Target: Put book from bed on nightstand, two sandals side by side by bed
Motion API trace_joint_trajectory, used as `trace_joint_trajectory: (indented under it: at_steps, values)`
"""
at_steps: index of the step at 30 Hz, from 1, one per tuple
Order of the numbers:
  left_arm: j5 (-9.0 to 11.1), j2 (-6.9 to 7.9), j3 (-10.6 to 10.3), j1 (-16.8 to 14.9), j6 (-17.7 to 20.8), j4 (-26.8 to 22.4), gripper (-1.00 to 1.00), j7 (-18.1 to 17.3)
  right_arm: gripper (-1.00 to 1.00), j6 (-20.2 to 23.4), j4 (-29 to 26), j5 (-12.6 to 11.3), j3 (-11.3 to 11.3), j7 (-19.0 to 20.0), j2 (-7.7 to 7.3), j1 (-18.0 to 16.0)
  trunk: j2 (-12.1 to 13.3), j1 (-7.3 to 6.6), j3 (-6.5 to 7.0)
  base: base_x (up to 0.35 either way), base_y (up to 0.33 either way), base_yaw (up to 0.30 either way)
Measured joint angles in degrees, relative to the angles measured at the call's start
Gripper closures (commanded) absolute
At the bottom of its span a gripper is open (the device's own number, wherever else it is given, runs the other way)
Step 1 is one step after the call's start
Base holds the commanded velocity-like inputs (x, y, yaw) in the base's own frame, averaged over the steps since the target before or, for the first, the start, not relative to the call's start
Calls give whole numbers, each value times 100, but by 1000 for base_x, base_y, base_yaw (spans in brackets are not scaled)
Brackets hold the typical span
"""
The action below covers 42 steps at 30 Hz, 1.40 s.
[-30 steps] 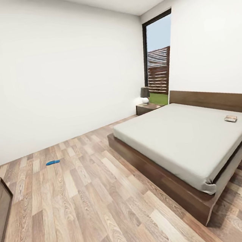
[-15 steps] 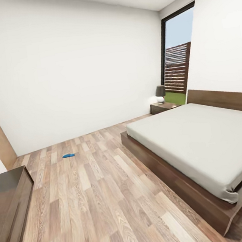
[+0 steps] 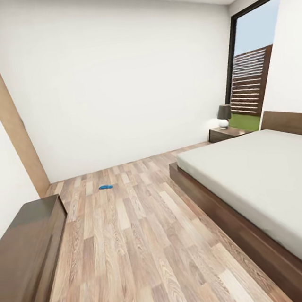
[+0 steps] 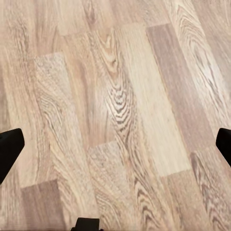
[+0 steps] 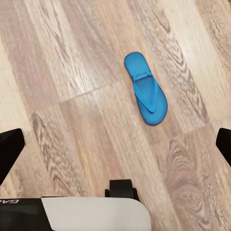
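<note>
Across the wood-plank floor (image 3: 134, 239), one blue sandal (image 3: 105, 187) is lying well apart from the bed (image 3: 264, 179). Another blue sandal (image 5: 146, 88) is lying flat below the right gripper (image 5: 115, 144), whose jaws are standing wide apart. The left gripper (image 4: 115, 147) is hanging over bare planks, jaws likewise spread.

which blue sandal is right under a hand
The blue sandal on the wood floor below the right hand; the other sandal lies far off near the white wall.

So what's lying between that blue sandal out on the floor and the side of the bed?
Nothing: in the head view, bare wood-plank floor runs from the sandal across to the bed frame.
</note>
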Motion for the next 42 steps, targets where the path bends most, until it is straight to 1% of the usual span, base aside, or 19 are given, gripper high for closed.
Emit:
trace_joint_trajectory:
  at_steps: [16, 22, 42]
  values:
    - [0, 0, 0, 1, 0, 0, -100, 0, -100, 0, 0, 0, 0, 0, -1, 1, 0, 0, 0, 0, 0, 288]
    - [0, 0, 0, 0, 0, 0, -100, 0, -100, 0, 0, 0, 0, 0, -2, 0, 0, 0, 0, 0, 0, 230]
    - [0, 0, 0, 0, 1, 0, -100, 0, -100, -2, -1, 0, -4, 4, -2, 4, 0, 0, 0, 0, 0, 21]
